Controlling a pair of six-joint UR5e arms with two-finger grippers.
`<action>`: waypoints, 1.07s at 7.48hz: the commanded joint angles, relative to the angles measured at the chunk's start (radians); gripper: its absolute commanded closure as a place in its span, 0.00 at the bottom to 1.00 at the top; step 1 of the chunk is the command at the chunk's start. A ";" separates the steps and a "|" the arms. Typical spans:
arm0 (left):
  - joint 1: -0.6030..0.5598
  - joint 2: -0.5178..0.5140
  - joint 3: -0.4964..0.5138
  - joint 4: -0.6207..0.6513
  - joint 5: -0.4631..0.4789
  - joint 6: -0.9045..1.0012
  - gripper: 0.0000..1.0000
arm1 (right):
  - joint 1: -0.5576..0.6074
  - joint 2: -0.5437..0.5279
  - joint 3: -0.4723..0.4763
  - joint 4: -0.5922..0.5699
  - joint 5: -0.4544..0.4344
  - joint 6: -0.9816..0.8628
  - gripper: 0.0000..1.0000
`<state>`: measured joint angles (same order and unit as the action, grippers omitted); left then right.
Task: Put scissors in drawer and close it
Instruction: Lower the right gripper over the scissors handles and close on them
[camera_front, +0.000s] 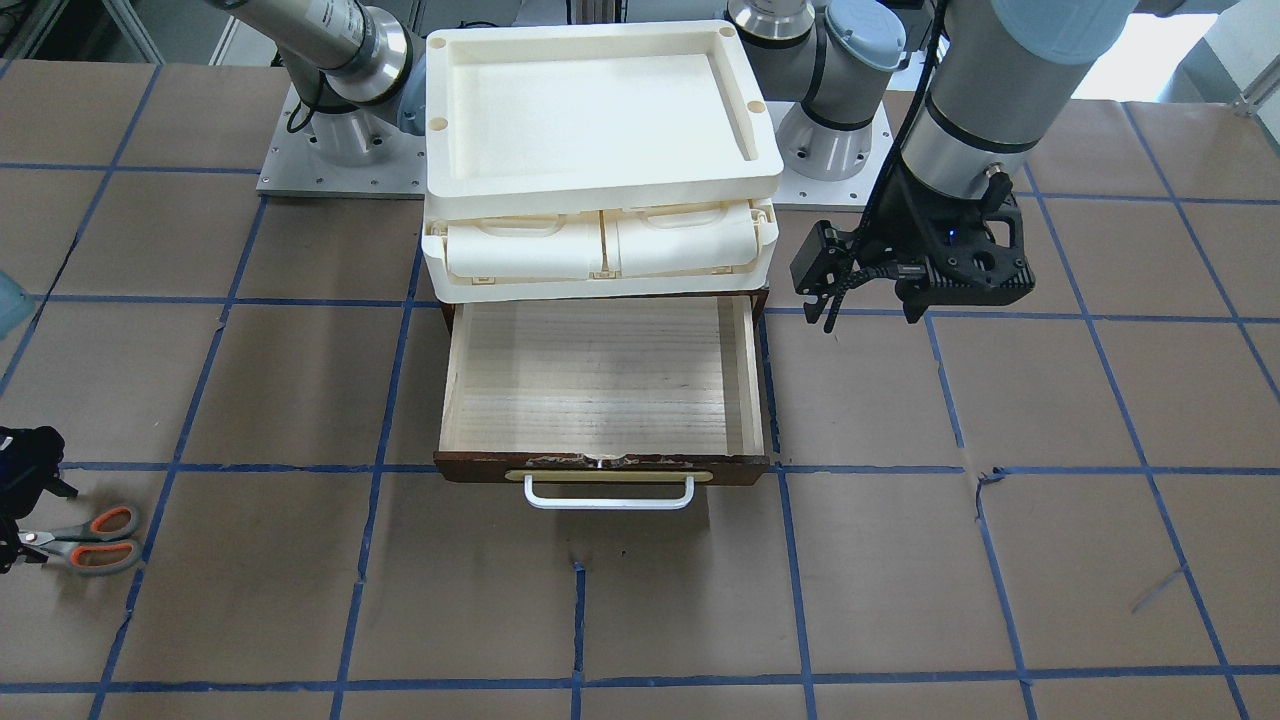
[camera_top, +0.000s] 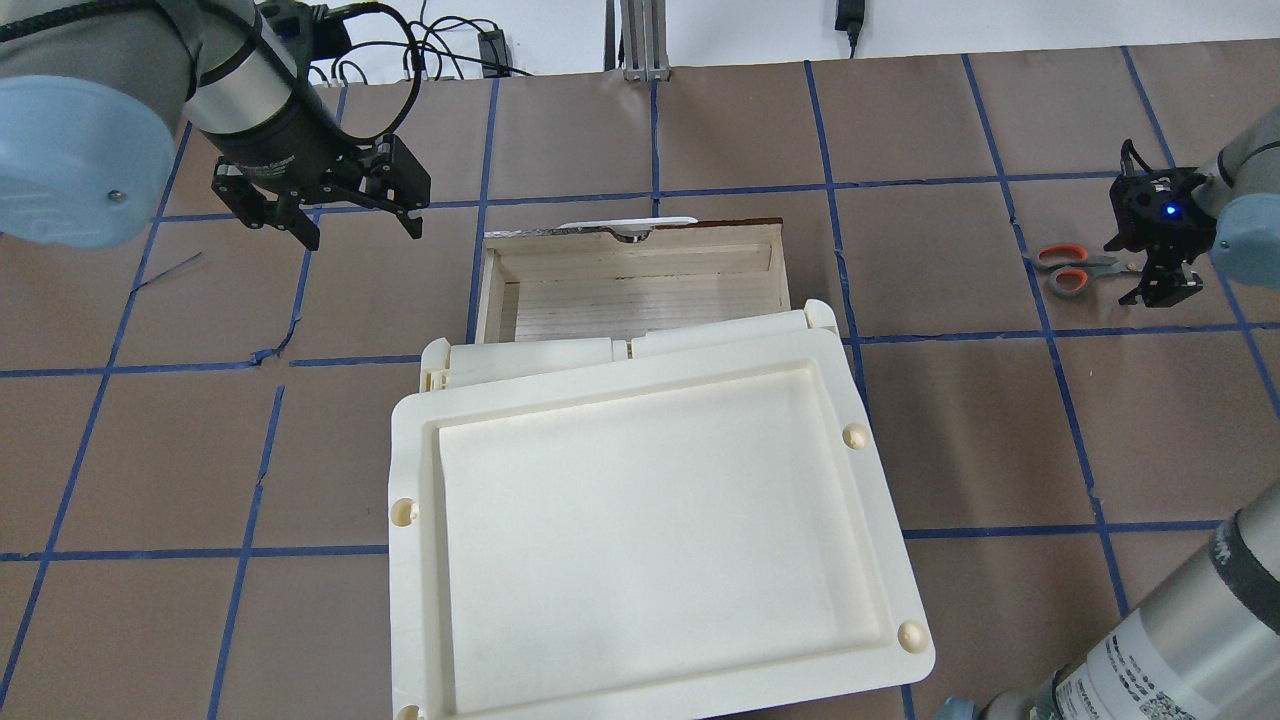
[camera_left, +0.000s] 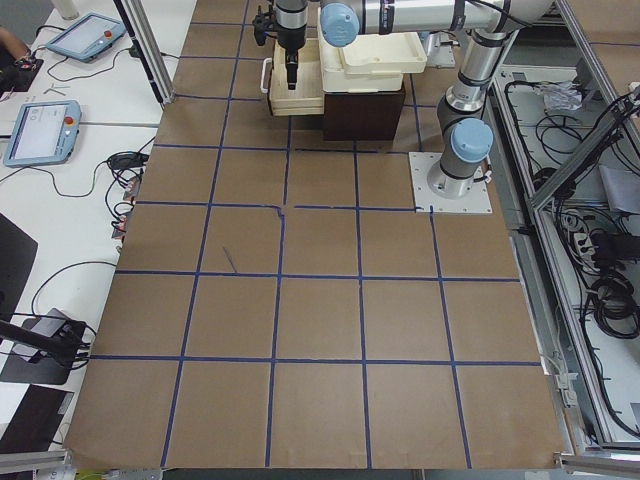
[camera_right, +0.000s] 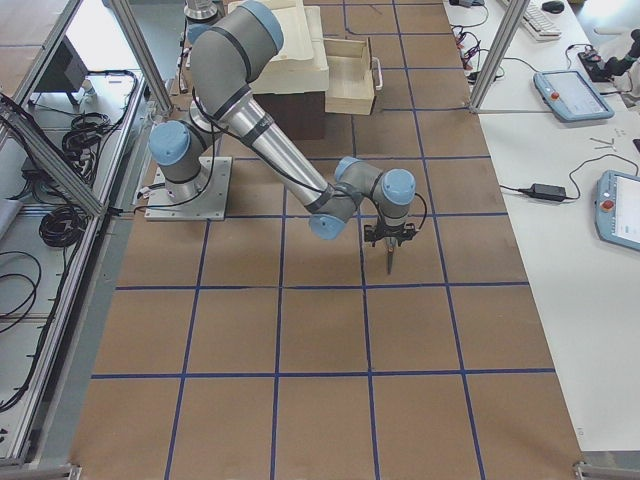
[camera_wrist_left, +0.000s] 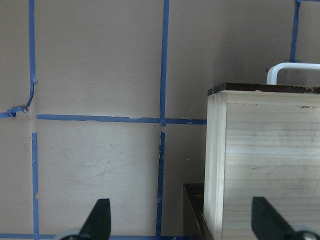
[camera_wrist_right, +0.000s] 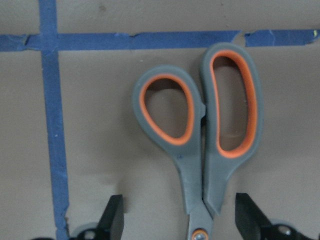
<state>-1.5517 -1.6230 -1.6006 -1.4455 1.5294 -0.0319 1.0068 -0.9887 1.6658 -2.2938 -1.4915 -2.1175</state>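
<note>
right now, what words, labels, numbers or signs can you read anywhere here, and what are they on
No text can be read in any view.
On the right arm, a sticker: small print and a code square, too small to read.
Beside the table, a pendant screen: too blurred to read.
The scissors, drawer and cream tray: no markings show.

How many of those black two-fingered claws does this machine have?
2. The black left gripper hangs open beside the pulled-out pale wooden drawer; the black right gripper is open over the grey, orange-lined scissors lying on the brown table.
</note>
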 joint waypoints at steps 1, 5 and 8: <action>0.001 0.000 -0.001 -0.001 0.001 0.001 0.00 | 0.001 0.002 0.000 -0.004 0.000 -0.001 0.18; 0.007 0.000 -0.002 0.007 -0.002 0.003 0.00 | 0.001 0.013 0.000 -0.006 0.000 0.002 0.29; 0.007 0.000 -0.001 0.008 -0.005 0.004 0.00 | 0.001 0.013 0.000 -0.006 0.000 0.007 0.70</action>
<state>-1.5448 -1.6230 -1.6017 -1.4370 1.5261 -0.0282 1.0078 -0.9767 1.6658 -2.3006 -1.4910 -2.1121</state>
